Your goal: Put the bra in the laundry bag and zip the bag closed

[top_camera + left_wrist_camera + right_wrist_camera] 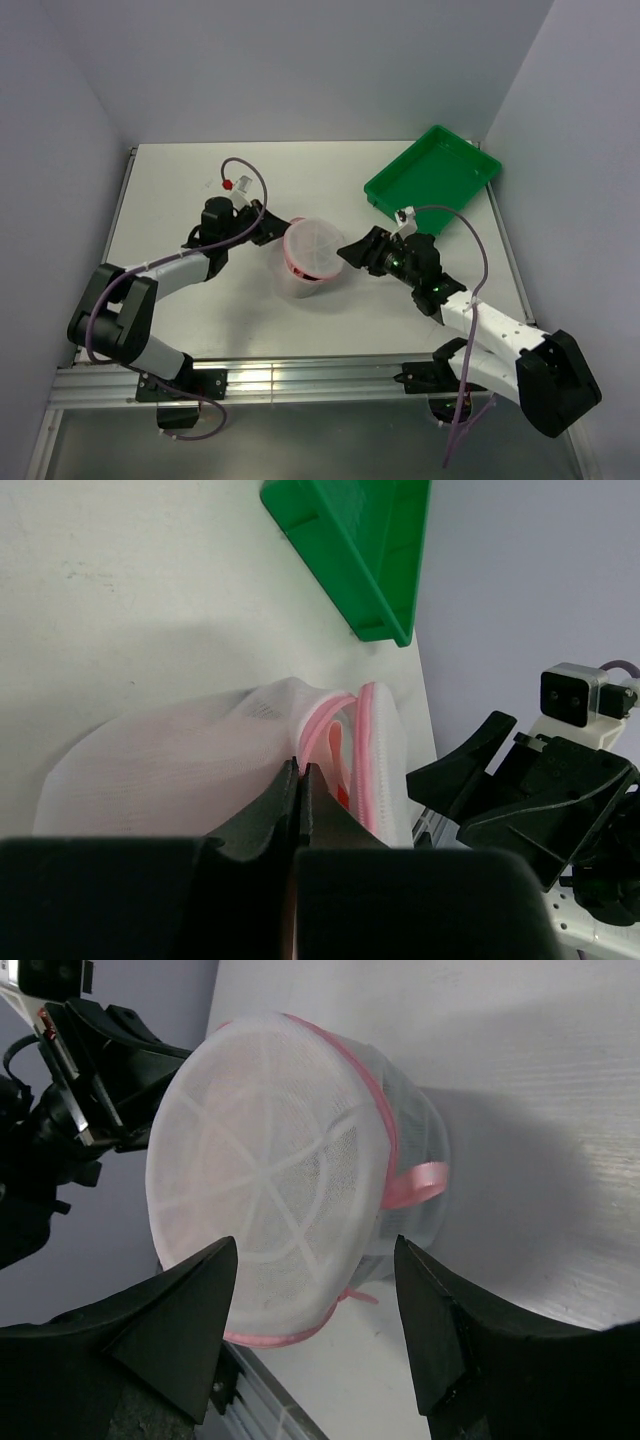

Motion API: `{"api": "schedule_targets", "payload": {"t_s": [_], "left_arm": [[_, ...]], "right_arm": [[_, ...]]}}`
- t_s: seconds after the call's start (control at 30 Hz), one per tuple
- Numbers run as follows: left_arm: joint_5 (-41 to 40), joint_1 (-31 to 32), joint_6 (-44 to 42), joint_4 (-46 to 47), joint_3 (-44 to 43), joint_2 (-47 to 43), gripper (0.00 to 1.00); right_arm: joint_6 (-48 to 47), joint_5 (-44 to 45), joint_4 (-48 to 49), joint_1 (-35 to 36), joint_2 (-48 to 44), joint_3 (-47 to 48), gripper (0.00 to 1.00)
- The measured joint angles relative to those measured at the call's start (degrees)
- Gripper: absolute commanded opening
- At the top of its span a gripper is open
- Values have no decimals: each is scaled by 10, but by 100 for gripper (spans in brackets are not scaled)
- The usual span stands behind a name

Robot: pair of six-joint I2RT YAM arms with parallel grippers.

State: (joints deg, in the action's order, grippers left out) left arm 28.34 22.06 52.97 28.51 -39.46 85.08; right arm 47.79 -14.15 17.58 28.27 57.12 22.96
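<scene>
The left claw (300, 776) is pressed together, pinching mesh at the pink zip rim (385, 1130) of the laundry bag (270, 1160). The right claw (312, 1250) is spread and empty, just off the opposite side. Between them the bag stands on the desk (200, 310), a squat drum with its lid tilted toward the right claw. The bra seems to be inside but the zip is still open, and its end is hidden.

The laundry bag (311, 250) fills the table's (165, 195) middle, with the left gripper (281, 227) and right gripper (348, 252) crowding either side. The green tray (432, 180) blocks the far right corner; the far left corner lies open.
</scene>
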Motion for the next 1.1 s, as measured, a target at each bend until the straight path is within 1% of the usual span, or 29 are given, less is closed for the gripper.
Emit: {"api": "schedule_targets", "payload": {"t_s": [0.1,0.23,0.37,0.43,0.53,0.57,0.6,0.63,0.67,0.73,0.77,0.83,0.87,0.9,0.93,0.97,1.0,1.1], "left_arm": [[7,-1,-4,0,-12,20,6],[12,-2,-10,0,-24,32,7],[17,-2,-12,5,-34,39,14],[19,-2,-13,8,-40,46,17],[18,-2,-15,7,-50,57,26],[18,-2,-16,6,-53,59,33],[18,-2,-18,5,-56,61,36],[17,-2,-19,5,-58,61,41],[17,-2,-21,4,-59,61,53],[12,-2,-27,0,-62,61,64],[7,-1,-29,-5,-64,61,71],[-5,-2,-33,-17,-69,58,77],[-11,-2,-34,-23,-70,54,78],[-18,-2,-37,-35,-71,47,80],[-27,-2,-40,-45,-72,39,82],[-37,-2,-44,-59,-75,27,84],[-50,-2,-48,-75,-79,14,85],[-99,-2,-66,-127,-85,-42,91]], "right_arm": [[30,-18,43,-10,28,-9,70],[61,-14,62,-19,50,-10,70],[83,-9,73,-21,60,-16,65],[93,-12,86,-21,76,-16,61],[112,-18,99,-21,105,-16,51],[120,-19,101,-21,113,-16,48],[128,-20,105,-21,120,-16,40],[135,-22,110,-21,124,-16,38],[144,-24,119,-21,128,-16,33],[159,-25,132,-21,130,-16,26],[168,-26,140,-21,130,-16,25],[181,-27,150,-21,129,-16,24],[187,-26,154,-21,127,-16,27],[191,-26,155,-20,126,-16,27],[195,-24,156,-17,124,-16,22],[197,-21,156,-16,122,-16,6],[199,-19,156,-14,120,-16,3],[205,-9,151,-5,112,-15,3]]}}
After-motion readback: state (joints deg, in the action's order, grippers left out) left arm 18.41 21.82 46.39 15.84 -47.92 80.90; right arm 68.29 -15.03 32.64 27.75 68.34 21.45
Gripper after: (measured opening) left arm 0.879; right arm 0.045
